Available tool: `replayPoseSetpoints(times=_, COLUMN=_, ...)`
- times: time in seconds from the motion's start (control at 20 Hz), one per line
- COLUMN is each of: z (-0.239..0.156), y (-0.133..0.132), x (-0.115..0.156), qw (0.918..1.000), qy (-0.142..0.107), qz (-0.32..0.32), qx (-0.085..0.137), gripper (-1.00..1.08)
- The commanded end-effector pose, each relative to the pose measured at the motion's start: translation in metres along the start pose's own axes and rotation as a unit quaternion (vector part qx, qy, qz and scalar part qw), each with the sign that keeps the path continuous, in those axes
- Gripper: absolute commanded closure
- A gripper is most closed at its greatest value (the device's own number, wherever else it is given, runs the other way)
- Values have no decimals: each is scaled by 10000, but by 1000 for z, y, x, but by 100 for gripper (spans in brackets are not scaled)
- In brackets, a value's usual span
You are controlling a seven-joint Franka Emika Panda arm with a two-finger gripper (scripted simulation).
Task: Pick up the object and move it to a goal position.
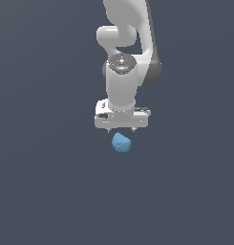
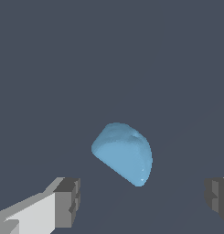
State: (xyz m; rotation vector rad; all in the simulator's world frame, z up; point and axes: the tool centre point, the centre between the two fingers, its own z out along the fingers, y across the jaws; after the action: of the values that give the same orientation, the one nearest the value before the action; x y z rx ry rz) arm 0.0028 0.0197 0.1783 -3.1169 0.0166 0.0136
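The object point(image 1: 121, 142) is a small light-blue lumpy blob on the dark grey floor, just below the white hand in the exterior view. In the wrist view the object point(image 2: 125, 153) lies ahead of the fingers, between their lines but beyond the tips. My gripper point(image 1: 121, 129) hangs above it, open, with nothing between its fingers. One grey fingertip point(image 2: 68, 202) and the other point(image 2: 217, 197) stand far apart at either side of the wrist view. No goal marker shows.
The white Panda arm point(image 1: 123, 72) rises behind the hand to the top of the exterior view. A plain dark grey surface point(image 1: 51, 182) fills everything else around the object.
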Motion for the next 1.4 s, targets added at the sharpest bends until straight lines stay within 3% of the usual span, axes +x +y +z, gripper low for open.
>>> replayPoseSetpoints(times=0.0, z=-2, y=-1, x=0, qw=10000, qy=-12, qz=6, qx=14, gripper=-92)
replayPoseSetpoints(times=0.4, z=0, y=0, x=0, qw=9999, qy=-8, qz=-113, qx=5, gripper=-92)
replayPoseSetpoints(times=0.85, z=9, y=1, x=-1, qw=9971, qy=-7, qz=-765, qx=-27, gripper=-92)
replayPoseSetpoints(times=1.1, z=17, y=2, x=-3, qw=9906, qy=-8, qz=-1370, qx=-53, gripper=-92)
replayPoseSetpoints(times=1.35, z=27, y=3, x=-4, qw=9783, qy=-10, qz=-2068, qx=-78, gripper=-92)
